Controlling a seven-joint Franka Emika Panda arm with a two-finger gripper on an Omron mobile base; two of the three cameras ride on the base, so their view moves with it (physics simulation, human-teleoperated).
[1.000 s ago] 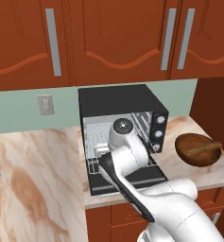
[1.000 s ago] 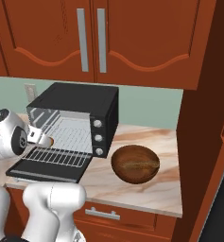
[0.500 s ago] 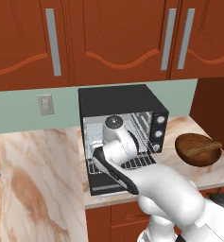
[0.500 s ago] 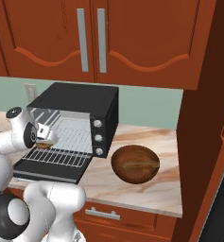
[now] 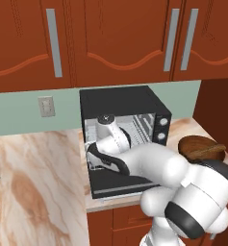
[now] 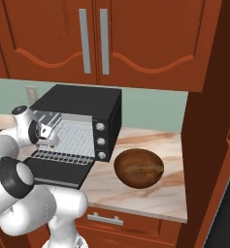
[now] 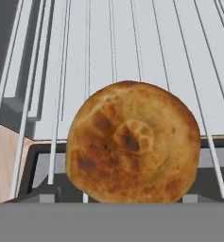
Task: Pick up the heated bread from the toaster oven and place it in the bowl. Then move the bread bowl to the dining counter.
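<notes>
The bread (image 7: 132,142), a round golden-brown bun with a darker centre, lies on the wire rack (image 7: 146,52) near its front edge and looms close in the hand view. The black toaster oven (image 5: 127,103) (image 6: 82,109) stands on the marble worktop with its door (image 6: 58,169) dropped open. My gripper (image 6: 44,131) reaches into the left of the oven mouth, just short of the bun. It looks open, its tips barely showing on either side of the bread. The dark wooden bowl (image 6: 138,167) (image 5: 202,146) sits to the right of the oven.
Red-brown wall cabinets (image 6: 94,38) hang above the oven. A tall wooden panel (image 6: 208,121) closes off the worktop right of the bowl. Bare marble (image 5: 33,182) stretches left of the oven. The open door stops short of the counter's front edge.
My arm has swung forward and the hand has moved from in front of the door into the oven mouth, toward the rack. Oven and bowl have stayed put.
</notes>
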